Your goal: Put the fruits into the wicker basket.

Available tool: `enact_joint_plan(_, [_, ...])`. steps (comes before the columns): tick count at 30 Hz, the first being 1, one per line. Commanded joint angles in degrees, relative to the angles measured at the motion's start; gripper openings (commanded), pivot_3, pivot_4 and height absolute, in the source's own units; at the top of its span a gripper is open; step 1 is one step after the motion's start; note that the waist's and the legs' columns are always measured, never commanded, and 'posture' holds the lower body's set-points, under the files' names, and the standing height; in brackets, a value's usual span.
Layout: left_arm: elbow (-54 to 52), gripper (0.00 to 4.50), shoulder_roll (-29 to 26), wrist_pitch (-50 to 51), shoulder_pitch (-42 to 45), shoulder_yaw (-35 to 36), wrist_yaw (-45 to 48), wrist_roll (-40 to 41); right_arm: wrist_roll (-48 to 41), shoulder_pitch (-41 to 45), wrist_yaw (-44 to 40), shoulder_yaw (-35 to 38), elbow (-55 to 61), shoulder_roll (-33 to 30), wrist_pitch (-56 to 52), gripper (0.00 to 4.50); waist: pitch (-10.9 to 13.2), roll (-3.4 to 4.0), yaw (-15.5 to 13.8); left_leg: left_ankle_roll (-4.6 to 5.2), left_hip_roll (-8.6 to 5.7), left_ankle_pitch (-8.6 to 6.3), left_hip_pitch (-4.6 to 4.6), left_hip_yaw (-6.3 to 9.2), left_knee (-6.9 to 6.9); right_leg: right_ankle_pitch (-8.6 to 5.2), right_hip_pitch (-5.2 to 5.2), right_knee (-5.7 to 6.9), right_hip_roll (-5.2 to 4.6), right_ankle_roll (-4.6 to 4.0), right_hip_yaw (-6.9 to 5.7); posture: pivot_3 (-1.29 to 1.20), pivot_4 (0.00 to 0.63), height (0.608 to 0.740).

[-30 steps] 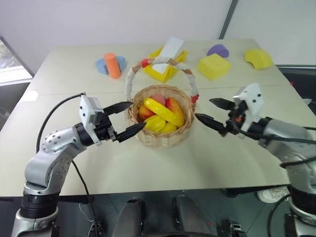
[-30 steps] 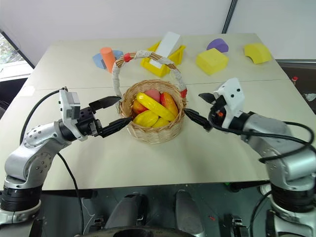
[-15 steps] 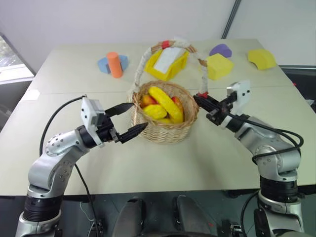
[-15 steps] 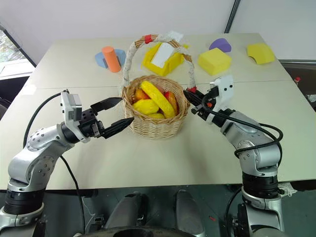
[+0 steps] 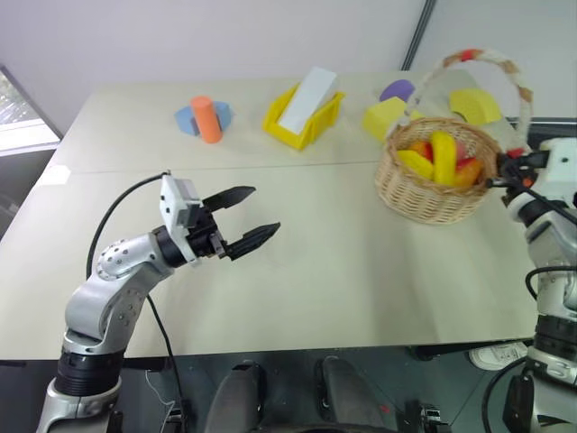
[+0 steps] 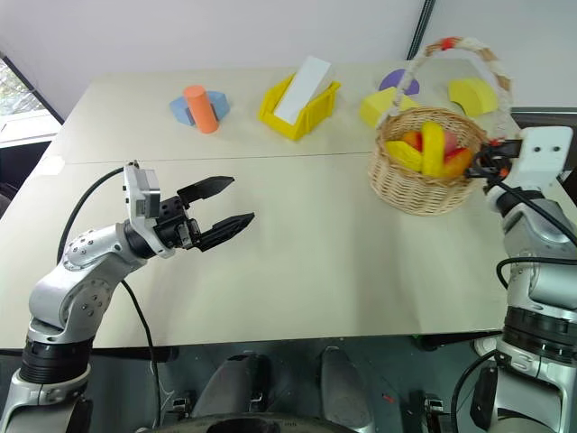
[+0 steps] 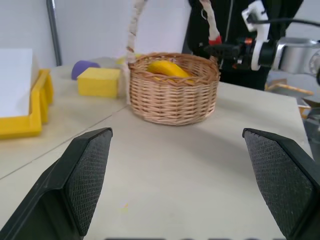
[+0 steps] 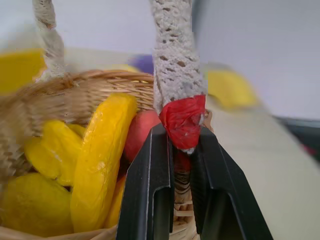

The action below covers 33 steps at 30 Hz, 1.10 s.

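Observation:
The wicker basket stands at the right side of the table, its white-wrapped handle arching above it. Inside lie the fruits: a yellow banana, other yellow pieces and a red-pink one. My right gripper is shut on the foot of the handle at its red band, on the basket's right rim. My left gripper hovers open over the bare table, left of centre, holding nothing and well apart from the basket.
A yellow plastic bin with a white block stands at the back centre. Left of it are an orange cylinder and a blue piece. Yellow foam blocks and a purple piece lie behind the basket. The table's right edge is close.
My right gripper shut on the handle's foot and swung right, carrying the basket with its fruits from the table's centre to the right side. The left gripper stayed put, still open.

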State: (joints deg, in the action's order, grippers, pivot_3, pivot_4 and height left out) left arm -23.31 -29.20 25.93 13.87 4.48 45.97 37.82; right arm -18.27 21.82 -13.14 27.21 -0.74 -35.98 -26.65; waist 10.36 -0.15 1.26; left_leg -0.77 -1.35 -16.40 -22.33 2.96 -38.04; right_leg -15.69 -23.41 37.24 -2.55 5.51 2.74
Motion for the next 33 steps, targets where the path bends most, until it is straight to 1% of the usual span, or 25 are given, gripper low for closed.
enact_joint_plan(1, [-0.4,4.5,0.0,-1.1,0.2,0.0,0.3,-0.1,0.1,2.2,1.8,2.8,-3.0,-0.1,3.5,0.07,0.0,0.03,0.0,0.0,0.01,0.0,0.01,-0.02,0.0,0.0,0.0,0.01,0.02,0.0,0.02,0.0,0.15,0.74])
enact_joint_plan(3, [-0.4,4.5,-0.1,-1.3,0.0,0.3,0.3,-0.2,-0.8,1.9,1.6,3.5,-3.2,0.3,4.0,0.98,0.0,0.03,-0.2,0.0,0.03,0.0,0.01,-0.01,0.0,0.0,0.0,0.03,0.03,0.0,0.03,0.0,0.15,0.74])
enact_joint_plan(5, [-0.5,4.5,-0.1,-1.5,-0.3,0.4,0.2,-0.3,-0.8,1.3,1.5,3.7,-2.5,0.2,4.3,1.73,0.0,0.03,-0.3,0.0,0.01,0.0,0.0,-0.01,0.0,0.0,0.02,0.01,0.01,0.0,0.04,0.0,0.15,0.74])
enact_joint_plan(8, [-0.3,4.5,-0.3,-1.8,-0.9,0.8,0.2,-0.4,-0.5,-1.1,0.7,4.2,0.4,-0.4,5.4,3.39,0.0,0.03,-0.4,0.01,-0.01,0.0,-0.01,0.0,0.0,0.0,0.01,0.0,0.0,0.0,0.05,0.0,0.15,0.74])
enact_joint_plan(9, [-0.1,4.5,-0.4,-1.8,-1.1,1.0,0.0,-0.5,0.0,-2.1,0.2,4.4,1.3,-0.8,6.3,3.84,0.0,0.03,-0.5,0.01,-0.01,0.0,-0.01,0.0,0.0,0.0,0.01,0.0,-0.01,0.0,0.05,0.0,0.15,0.74])
enact_joint_plan(13, [2.3,4.5,-1.3,-2.4,-2.2,2.9,-0.7,-1.9,-3.8,-8.9,-7.4,7.5,6.6,-2.6,8.2,3.84,0.0,0.04,-0.5,0.02,-0.01,-0.01,-0.03,0.01,0.0,0.0,0.02,-0.01,-0.01,0.01,0.05,0.0,0.15,0.74])
enact_joint_plan(14, [3.3,4.5,-1.8,-2.5,-2.6,3.4,-1.1,-2.9,-3.7,-11.3,-9.3,8.1,7.8,-3.6,8.7,3.84,0.0,0.05,-0.6,0.02,-0.01,-0.01,-0.03,0.01,0.0,0.0,0.01,-0.01,-0.01,0.01,0.05,0.0,0.15,0.74])
enact_joint_plan(17, [6.6,4.5,-2.7,-4.1,-3.4,5.1,-3.2,-5.8,-7.3,-17.6,-16.1,9.9,11.2,-5.4,7.8,3.84,0.0,0.04,-0.4,0.03,0.0,-0.01,-0.01,0.04,0.0,0.0,0.05,-0.04,0.0,0.01,0.04,0.0,0.15,0.74])
enact_joint_plan(18, [8.4,4.5,-2.8,-4.5,-4.0,6.0,-4.0,-6.7,-8.3,-20.1,-19.1,8.9,12.9,-6.0,7.3,3.84,0.0,0.04,-0.3,0.03,0.02,-0.01,0.03,0.05,0.0,0.0,0.09,-0.04,0.01,0.01,0.04,0.0,0.15,0.74])
enact_joint_plan(21, [11.6,4.5,-2.9,-6.3,-5.8,7.3,-4.7,-8.5,-10.1,-24.7,-24.7,4.9,17.4,-6.5,6.2,3.84,0.0,0.05,0.0,0.04,0.07,-0.02,0.14,0.02,0.01,-0.01,0.17,-0.04,0.04,0.01,0.05,0.0,0.15,0.74])
enact_joint_plan(24, [12.7,4.5,-2.4,-6.9,-7.5,8.2,-5.4,-8.9,-10.7,-26.7,-26.9,0.7,21.3,-5.8,5.7,3.84,0.0,0.05,0.0,0.03,0.11,-0.02,0.17,0.01,0.01,-0.01,0.18,-0.03,0.05,0.01,0.06,0.0,0.15,0.74])
enact_joint_plan(27, [12.9,4.5,-1.9,-7.9,-10.2,8.8,-6.9,-10.4,-7.5,-25.5,-27.0,-6.2,20.7,-4.0,7.6,3.84,0.0,0.02,-0.3,0.03,0.11,-0.02,0.16,0.04,0.01,-0.01,0.19,-0.03,0.02,0.01,0.05,0.0,0.15,0.74])
enact_joint_plan(29, [12.5,4.5,-1.9,-8.6,-11.6,9.0,-7.7,-11.3,-7.1,-23.8,-27.0,-8.7,19.2,-3.2,7.4,3.84,0.0,0.02,-0.5,0.03,0.08,-0.02,0.14,0.05,0.01,-0.01,0.18,-0.05,-0.03,0.01,0.04,0.0,0.15,0.74])
enact_joint_plan(33, [12.2,4.5,-1.6,-9.3,-13.5,9.4,-8.4,-11.9,-6.8,-20.5,-26.9,-11.5,16.4,-1.3,8.0,3.84,0.0,0.02,-0.7,0.02,0.04,-0.02,0.1,0.07,0.01,0.0,0.17,-0.08,-0.12,0.01,0.01,0.0,0.15,0.74])
